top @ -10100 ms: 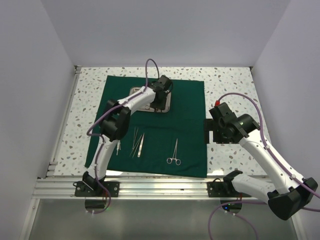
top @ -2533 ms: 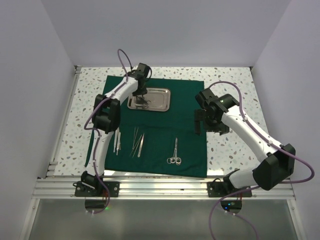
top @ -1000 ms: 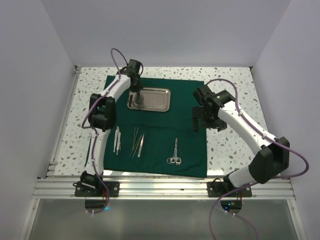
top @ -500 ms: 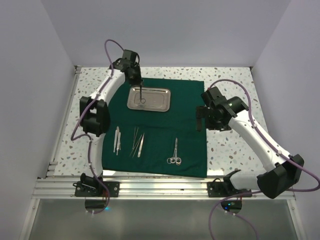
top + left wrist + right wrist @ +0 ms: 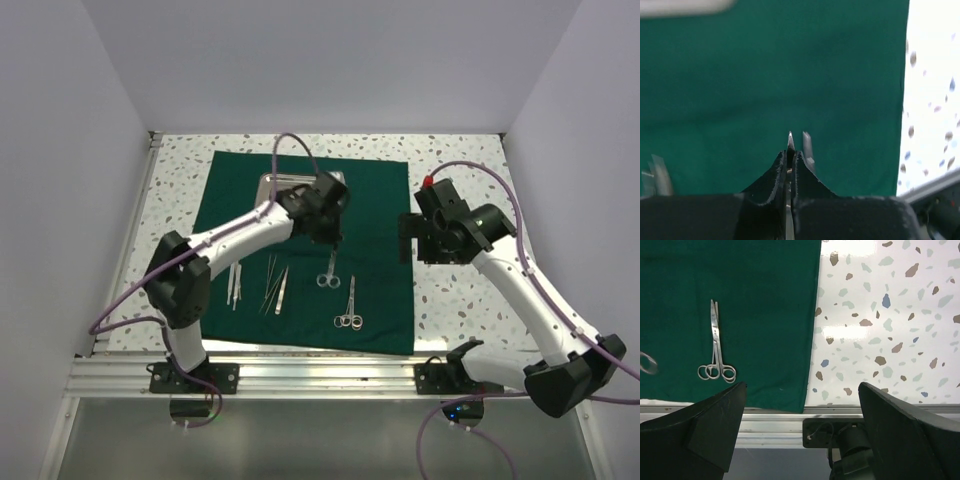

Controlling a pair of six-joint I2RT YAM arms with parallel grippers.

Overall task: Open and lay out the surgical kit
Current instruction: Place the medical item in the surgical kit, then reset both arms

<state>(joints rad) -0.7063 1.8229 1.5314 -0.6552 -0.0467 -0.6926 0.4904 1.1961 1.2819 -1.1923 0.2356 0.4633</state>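
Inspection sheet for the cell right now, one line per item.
Surface: speckled table, green cloth spread flat on it.
Job's things: steel tray at cloth's far side, partly behind left arm; forceps, tweezers and white-handled tools lying in a near row; second forceps in the left gripper.
Clutter: nothing seen.
Grippers: left gripper shut on the second forceps; right gripper open, over the cloth's right edge.
Cables: purple cables loop along both arms.
Surroundings: white walls, aluminium rail at near edge.
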